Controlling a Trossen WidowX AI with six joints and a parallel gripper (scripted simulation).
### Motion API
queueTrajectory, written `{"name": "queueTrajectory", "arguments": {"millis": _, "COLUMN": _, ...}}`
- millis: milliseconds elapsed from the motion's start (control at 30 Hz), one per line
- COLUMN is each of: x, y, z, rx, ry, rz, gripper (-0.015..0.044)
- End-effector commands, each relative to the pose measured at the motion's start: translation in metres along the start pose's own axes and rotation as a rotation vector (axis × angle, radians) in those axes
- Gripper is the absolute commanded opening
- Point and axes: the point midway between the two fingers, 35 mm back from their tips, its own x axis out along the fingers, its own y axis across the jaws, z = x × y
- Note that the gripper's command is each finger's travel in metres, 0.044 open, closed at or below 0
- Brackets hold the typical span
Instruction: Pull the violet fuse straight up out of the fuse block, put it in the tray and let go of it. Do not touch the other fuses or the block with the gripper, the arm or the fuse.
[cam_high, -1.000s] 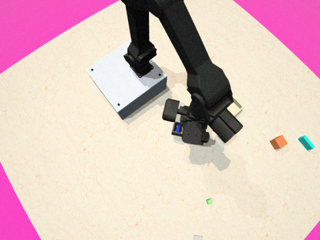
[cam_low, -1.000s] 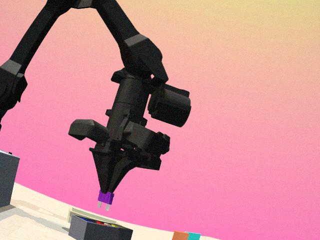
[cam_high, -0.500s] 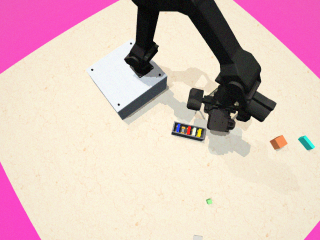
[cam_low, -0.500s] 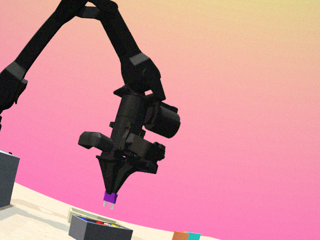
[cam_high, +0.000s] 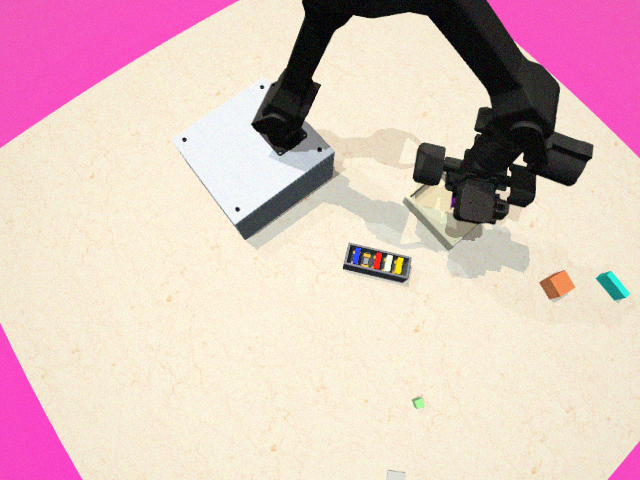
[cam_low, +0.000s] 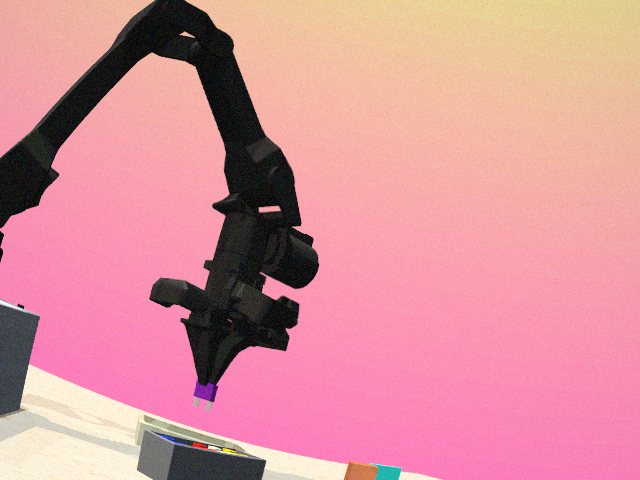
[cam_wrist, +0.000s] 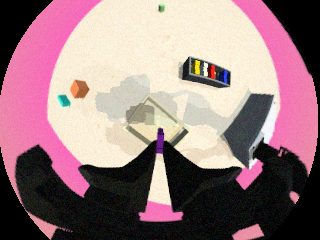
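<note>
My gripper (cam_low: 205, 383) (cam_wrist: 159, 143) is shut on the violet fuse (cam_low: 205, 392) (cam_wrist: 160, 139) (cam_high: 453, 200), whose two metal prongs hang down. It holds the fuse in the air above the pale shallow tray (cam_high: 427, 215) (cam_wrist: 175, 131) (cam_low: 155, 422). The dark grey fuse block (cam_high: 351, 266) (cam_low: 180, 461) (cam_wrist: 188, 74) sits apart from the gripper, with blue, red, white and yellow fuses standing in it and one slot empty. In the top view the wrist hides most of the fuse and part of the tray.
The arm's grey base box (cam_high: 242, 160) (cam_wrist: 250, 127) (cam_low: 12, 356) stands left of the tray. An orange block (cam_high: 556, 284) (cam_wrist: 80, 88) and a teal block (cam_high: 612, 285) (cam_wrist: 63, 100) lie to the right. A small green cube (cam_high: 418, 402) (cam_wrist: 162, 7) lies near the front.
</note>
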Motion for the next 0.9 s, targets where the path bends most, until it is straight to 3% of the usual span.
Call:
{"name": "queueTrajectory", "arguments": {"millis": 0, "x": 0.001, "y": 0.004, "z": -0.011, "rx": 0.005, "ry": 0.005, "rz": -0.005, "gripper": 0.0000}}
{"name": "queueTrajectory", "arguments": {"millis": 867, "x": 0.039, "y": 0.004, "z": -0.011, "rx": 0.005, "ry": 0.005, "rz": -0.006, "gripper": 0.0000}}
